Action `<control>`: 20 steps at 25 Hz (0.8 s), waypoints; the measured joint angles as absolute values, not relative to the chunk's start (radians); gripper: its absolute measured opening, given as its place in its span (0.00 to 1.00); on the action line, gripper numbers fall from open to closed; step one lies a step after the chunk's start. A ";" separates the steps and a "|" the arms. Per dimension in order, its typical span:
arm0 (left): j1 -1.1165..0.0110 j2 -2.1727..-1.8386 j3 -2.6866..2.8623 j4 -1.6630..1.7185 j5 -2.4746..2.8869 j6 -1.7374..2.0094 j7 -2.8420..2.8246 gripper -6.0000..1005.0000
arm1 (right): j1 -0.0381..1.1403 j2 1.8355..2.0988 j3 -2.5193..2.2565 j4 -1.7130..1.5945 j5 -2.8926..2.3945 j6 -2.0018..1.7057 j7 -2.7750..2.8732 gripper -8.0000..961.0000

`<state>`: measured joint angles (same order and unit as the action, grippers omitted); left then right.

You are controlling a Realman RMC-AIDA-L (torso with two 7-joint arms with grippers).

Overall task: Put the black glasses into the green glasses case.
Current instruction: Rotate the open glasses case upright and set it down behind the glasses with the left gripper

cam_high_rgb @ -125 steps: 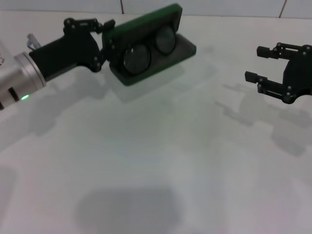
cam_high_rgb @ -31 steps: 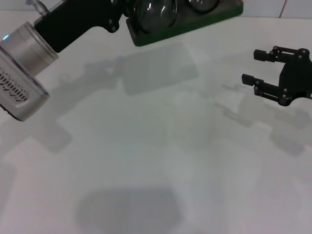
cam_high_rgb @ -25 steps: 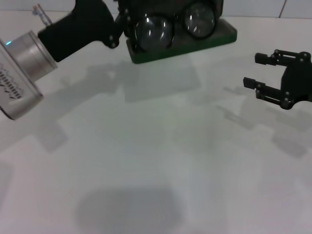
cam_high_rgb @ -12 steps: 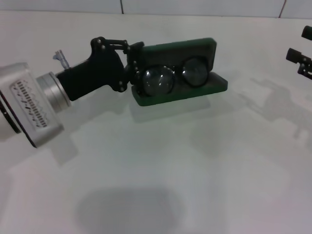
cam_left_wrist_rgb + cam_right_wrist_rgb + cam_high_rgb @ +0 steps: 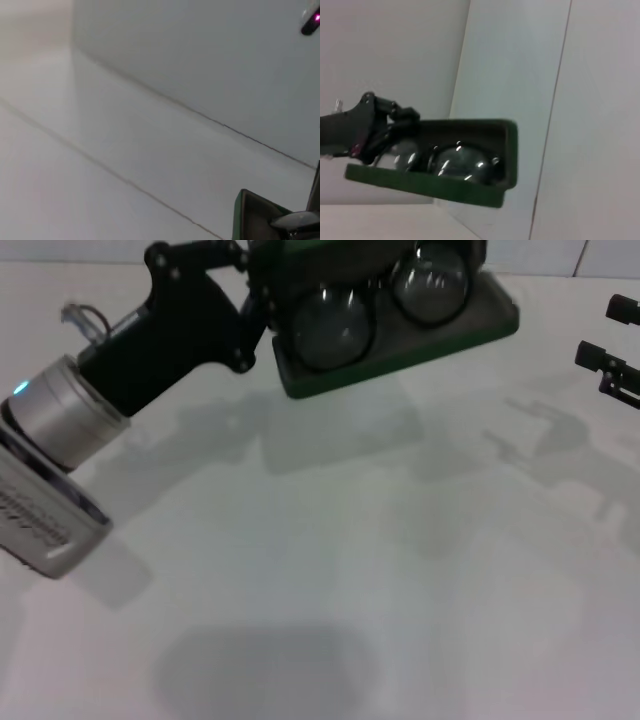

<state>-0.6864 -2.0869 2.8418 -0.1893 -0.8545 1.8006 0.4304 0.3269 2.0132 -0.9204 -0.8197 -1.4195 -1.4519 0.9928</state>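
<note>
The dark green hard-shell glasses case [image 5: 400, 335] now hangs clear of the pale table [image 5: 330, 570], higher and nearer the head camera than half a second ago, when it already hung lower above the surface; its shadow lies detached on the table below it. The thin-rimmed black glasses with round clear lenses [image 5: 385, 305] sit inside the open case, both lenses facing out against the dark lining, so the placing itself looks done and what remains, in my judgement, is setting the case down and perhaps shutting the lid. The left gripper [image 5: 262, 302] is clenched on the case's left end and carries it. The right gripper [image 5: 612, 350] shows only as two black finger stubs at the picture's right edge, well apart from the case, spread and holding nothing. The lid's top is cut off by the head view's upper border. The left wrist view catches only a green corner of the case [image 5: 252, 215]; the temple arms cannot be made out anywhere.
</note>
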 joint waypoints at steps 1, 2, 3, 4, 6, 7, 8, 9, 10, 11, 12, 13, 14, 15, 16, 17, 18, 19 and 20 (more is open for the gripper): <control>-0.692 -2.086 2.842 -0.182 -0.861 1.806 0.464 0.10 | 0.328 2.014 -0.920 -0.820 -1.419 -1.456 0.993 0.57; -0.702 -2.084 2.843 -0.177 -0.869 1.807 0.487 0.10 | 0.328 2.014 -0.920 -0.819 -1.419 -1.458 0.993 0.57; -0.710 -2.083 2.844 -0.174 -0.873 1.808 0.496 0.10 | 0.328 2.014 -0.920 -0.819 -1.419 -1.461 0.995 0.57; -0.717 -2.082 2.844 -0.175 -0.874 1.809 0.497 0.10 | 0.328 2.014 -0.921 -0.819 -1.419 -1.463 0.996 0.57; -0.730 -2.079 2.843 -0.179 -0.875 1.809 0.497 0.10 | 0.327 2.014 -0.922 -0.818 -1.419 -1.464 0.998 0.57; -0.735 -2.077 2.842 -0.181 -0.875 1.809 0.495 0.10 | 0.326 2.014 -0.922 -0.818 -1.419 -1.464 0.999 0.57; -0.740 -2.073 2.841 -0.183 -0.876 1.808 0.491 0.10 | 0.326 2.014 -0.922 -0.817 -1.419 -1.464 0.999 0.57; -0.747 -2.068 2.841 -0.184 -0.877 1.805 0.487 0.10 | 0.326 2.014 -0.923 -0.816 -1.419 -1.464 0.999 0.57; -0.751 -2.064 2.841 -0.184 -0.879 1.801 0.487 0.10 | 0.326 2.014 -0.924 -0.815 -1.419 -1.465 0.999 0.57; -0.757 -2.059 2.841 -0.186 -0.884 1.795 0.488 0.10 | 0.326 2.015 -0.927 -0.814 -1.419 -1.465 0.999 0.57; -0.763 -2.054 2.841 -0.188 -0.895 1.790 0.492 0.10 | 0.326 2.015 -0.932 -0.813 -1.419 -1.465 0.999 0.57; -0.770 -2.050 2.841 -0.195 -0.909 1.787 0.496 0.10 | 0.326 2.016 -0.938 -0.813 -1.417 -1.465 1.000 0.57; -0.779 -2.045 2.842 -0.204 -0.922 1.786 0.502 0.10 | 0.327 2.016 -0.941 -0.813 -1.416 -1.465 1.000 0.57; -0.786 -2.042 2.843 -0.213 -0.931 1.786 0.507 0.10 | 0.327 2.016 -0.944 -0.815 -1.414 -1.465 1.000 0.57; -0.793 -2.041 2.843 -0.224 -0.940 1.786 0.517 0.10 | 0.327 2.016 -0.944 -0.815 -1.414 -1.465 1.000 0.57; -0.801 -2.041 2.843 -0.236 -0.949 1.786 0.531 0.10 | 0.327 2.016 -0.944 -0.816 -1.414 -1.466 1.000 0.57; -0.807 -2.042 2.843 -0.248 -0.956 1.787 0.548 0.10 | 0.327 2.016 -0.945 -0.817 -1.414 -1.468 1.000 0.57; -0.812 -2.042 2.843 -0.257 -0.961 1.788 0.563 0.10 | 0.328 2.016 -0.945 -0.817 -1.414 -1.472 1.000 0.57; -0.812 -2.042 2.843 -0.257 -0.961 1.788 0.563 0.10 | 0.328 2.015 -0.945 -0.817 -1.413 -1.472 1.000 0.57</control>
